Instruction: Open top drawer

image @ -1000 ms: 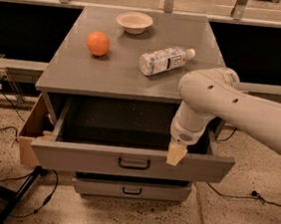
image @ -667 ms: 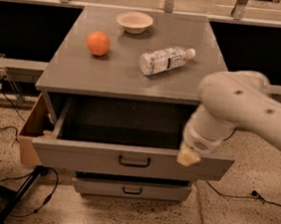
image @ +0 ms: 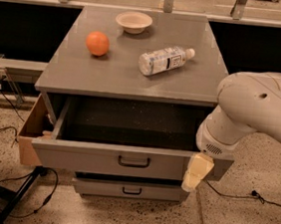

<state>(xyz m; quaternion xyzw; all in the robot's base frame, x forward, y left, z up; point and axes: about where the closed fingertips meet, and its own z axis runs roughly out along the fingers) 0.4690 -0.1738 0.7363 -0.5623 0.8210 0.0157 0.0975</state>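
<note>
Gripper [image: 196,172] at four o'clock in view, below the white arm [image: 251,110], overlapping the right end of the top drawer [image: 86,156]; apart or together, cannot tell. Drawer pulled well out, black handle [image: 133,162] at nine o'clock from gripper. Toward twelve, on the cabinet top [image: 74,72]: bottle [image: 164,61], orange [image: 97,43], bowl [image: 134,21].

The top drawer [image: 85,157] is grey, its loop handle [image: 134,161] black, its inside [image: 129,123] a darker grey flecked with pale specks. The tabletop [image: 114,78] is a plain matching grey. On it lie an orange fruit [image: 97,43], a cream bowl [image: 134,21] and a clear bottle [image: 163,61] with a white cap and a dark-printed label. The pincer [image: 197,173], at the drawer front's right end, is cream; the arm [image: 256,111] is white. The floor [image: 94,214] is beige with dark speckles.
</note>
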